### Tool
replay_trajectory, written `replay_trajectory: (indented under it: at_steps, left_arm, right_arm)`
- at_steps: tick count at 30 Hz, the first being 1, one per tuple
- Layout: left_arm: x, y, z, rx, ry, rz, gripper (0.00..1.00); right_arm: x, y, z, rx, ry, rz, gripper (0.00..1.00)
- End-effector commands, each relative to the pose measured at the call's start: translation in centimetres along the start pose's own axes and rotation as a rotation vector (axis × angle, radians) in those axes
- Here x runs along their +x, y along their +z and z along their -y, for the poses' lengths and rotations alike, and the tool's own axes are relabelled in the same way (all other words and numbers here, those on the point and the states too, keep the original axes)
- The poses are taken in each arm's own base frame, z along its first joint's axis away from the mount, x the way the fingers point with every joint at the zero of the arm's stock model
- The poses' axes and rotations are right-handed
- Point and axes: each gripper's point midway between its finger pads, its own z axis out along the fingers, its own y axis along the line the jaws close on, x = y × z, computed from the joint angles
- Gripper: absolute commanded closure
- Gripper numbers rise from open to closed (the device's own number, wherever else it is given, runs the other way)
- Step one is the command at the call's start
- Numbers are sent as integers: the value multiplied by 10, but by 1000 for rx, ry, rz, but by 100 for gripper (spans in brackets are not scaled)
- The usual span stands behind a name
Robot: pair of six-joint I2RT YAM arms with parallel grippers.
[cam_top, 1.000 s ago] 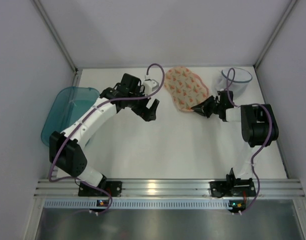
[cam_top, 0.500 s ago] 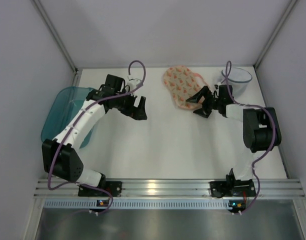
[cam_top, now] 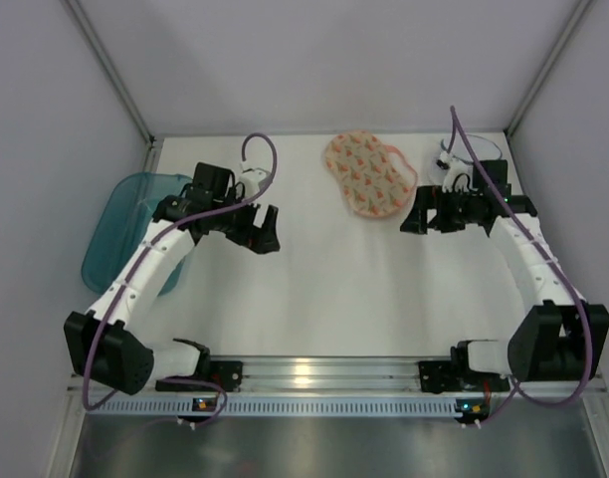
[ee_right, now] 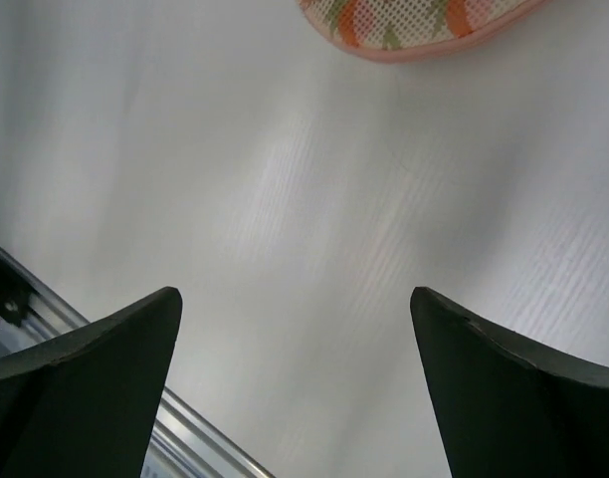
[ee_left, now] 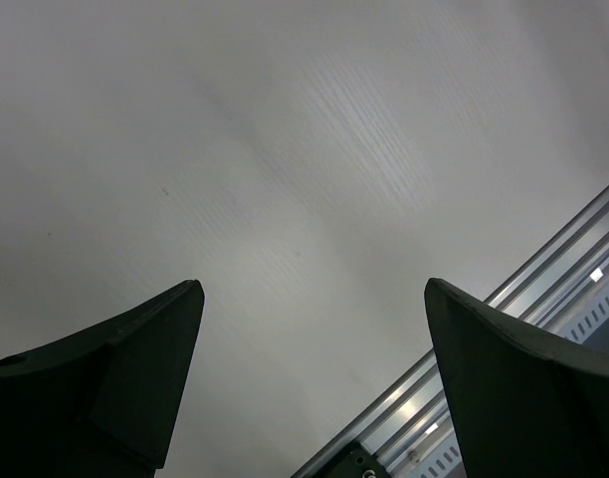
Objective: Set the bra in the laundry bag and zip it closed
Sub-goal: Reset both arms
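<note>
Cream-peach laundry bag (cam_top: 369, 176) lies flat at the far middle of the surface (cam_top: 334, 289), apparently zipped. No bra in view, likely inside. Right gripper (ee_right: 295, 291) has backed off the bag's edge and now sits just beside it, spread and empty. Left gripper (ee_left: 313, 289) has pulled further left, spread and empty. Task looks finished.
</note>
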Motion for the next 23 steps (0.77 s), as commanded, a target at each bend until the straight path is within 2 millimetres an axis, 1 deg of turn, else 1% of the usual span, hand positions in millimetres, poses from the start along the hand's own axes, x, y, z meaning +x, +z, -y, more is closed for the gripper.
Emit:
replay_trajectory:
  at_steps: [1,2,3,4,5,6,8,9,11,15,16,19,22,23]
  left_arm:
    - [4,-19,-4,-67,52,47,1]
    - [7,-21,-8,-92,57,48,1]
    - [16,-20,-11,-106,63,34,1]
    - [17,-25,-12,-125,72,46,1]
    - [21,-26,-13,-138,74,44,1]
    - [29,-28,-17,-163,83,38,1]
    - [35,-31,-21,-195,86,37,1]
    - [42,-33,-24,-218,96,37,1]
    - [45,-37,-26,-238,103,43,1]
    - [42,-48,-27,-270,108,78,1]
    - [41,-49,-29,-277,101,81,1]
    - [42,-50,-24,-247,110,88,1]
    - [41,-53,-26,-263,89,98,1]
    - [40,-55,-24,-257,83,106,1]
  right_arm:
    - [46,-41,3,30,-300,-160,1]
    - [50,-52,-1,45,-353,-141,0]
    - [60,-56,8,81,-400,-160,1]
    - [64,-62,9,99,-431,-153,1]
    - [62,-71,6,125,-471,-104,1]
    - [59,-79,5,142,-513,-96,1]
    - [58,-91,-2,155,-564,-57,0]
    - [59,-94,-2,159,-589,-52,1]
    - [62,-99,-4,161,-619,-44,1]
    - [62,-107,-7,175,-658,-26,0]
    - [62,-108,-8,176,-660,-19,1]
    - [63,-111,-11,171,-675,-9,1]
    - [62,-112,-11,178,-678,-6,1]
    - [63,-113,-12,176,-681,-1,1]
